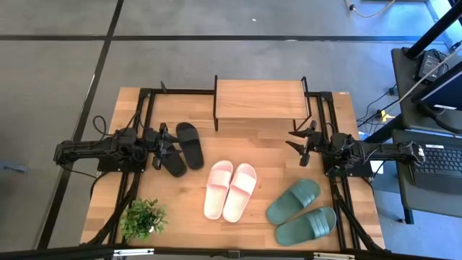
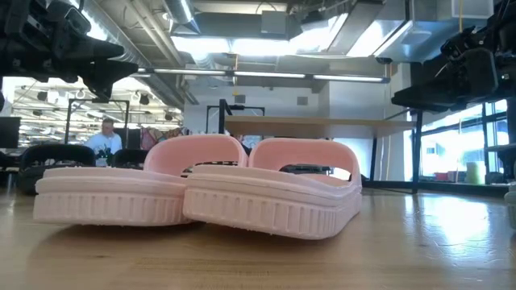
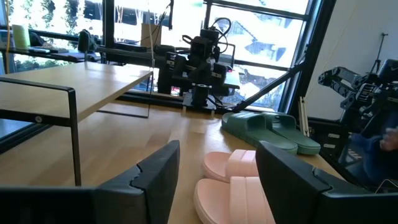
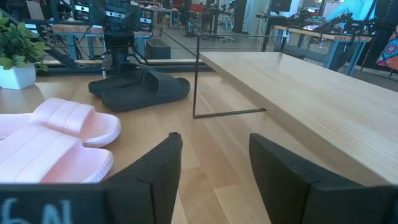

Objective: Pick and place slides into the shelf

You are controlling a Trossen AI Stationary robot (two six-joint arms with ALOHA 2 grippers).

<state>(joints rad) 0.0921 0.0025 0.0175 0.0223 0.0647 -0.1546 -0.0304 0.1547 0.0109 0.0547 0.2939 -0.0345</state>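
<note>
While the shelf (image 1: 261, 98) stood at the table's far edge, all three pairs of slides lay in front of it: black (image 1: 189, 143), pink (image 1: 230, 189), green (image 1: 302, 211). The left gripper (image 1: 162, 149) hung open, seemingly just above the black pair; the right gripper (image 1: 298, 144) waited open and empty.

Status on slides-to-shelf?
Done: nothing; the shelf has no slides on top. In hand: nothing; the left pincer sits open over the black pair, the right pincer open near the shelf. Left: black, pink pair, green pair, all on the table.
</note>
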